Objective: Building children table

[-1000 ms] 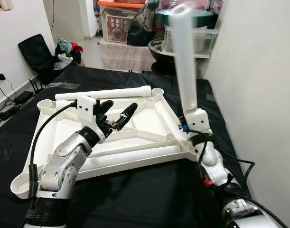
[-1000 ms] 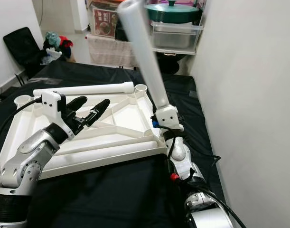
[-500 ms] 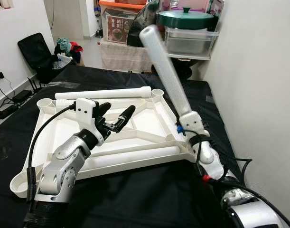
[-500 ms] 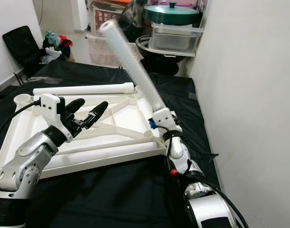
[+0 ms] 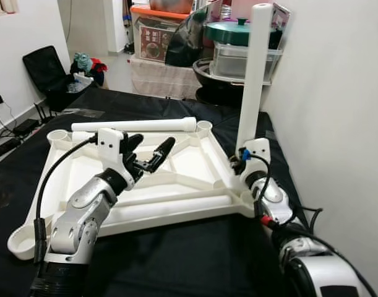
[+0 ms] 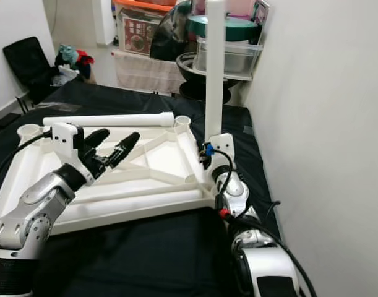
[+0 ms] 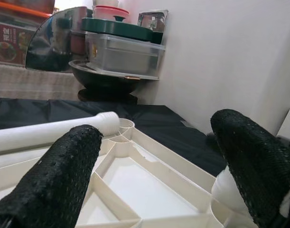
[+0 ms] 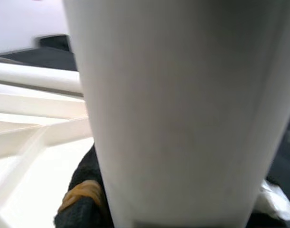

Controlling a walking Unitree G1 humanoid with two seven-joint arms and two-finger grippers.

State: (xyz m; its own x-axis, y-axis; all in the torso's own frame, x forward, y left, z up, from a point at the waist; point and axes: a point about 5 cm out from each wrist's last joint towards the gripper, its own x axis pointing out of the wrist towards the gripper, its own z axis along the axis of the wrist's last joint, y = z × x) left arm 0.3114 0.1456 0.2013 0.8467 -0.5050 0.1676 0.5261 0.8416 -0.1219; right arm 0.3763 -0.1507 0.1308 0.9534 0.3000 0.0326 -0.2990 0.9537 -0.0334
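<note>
The white table top [image 5: 195, 162] lies upside down on a black cloth. My right gripper [image 5: 242, 158] is shut on a white table leg [image 5: 254, 74], which stands upright over the socket at the top's near right corner. In the right wrist view the table leg [image 8: 182, 109] is very close, with a black finger [image 8: 80, 202] beside it. Over the middle of the table top my left gripper [image 5: 153, 142] hovers open, with nothing between its fingers [image 7: 59, 180]. A second leg [image 5: 136, 125] lies along the far edge, and a third leg [image 5: 176, 207] lies inside the near edge.
A white wall [image 5: 337, 124] runs close along the right. Behind the table stand a clear storage box [image 5: 235, 59], a green pot lid [image 5: 238, 32] and a black bowl [image 5: 216, 77]. A black chair [image 5: 46, 71] stands at the far left, and cables [image 5: 9, 133] lie on the floor.
The leg in my right gripper leaned far to the left half a second ago and now stands vertical. My left gripper has barely moved.
</note>
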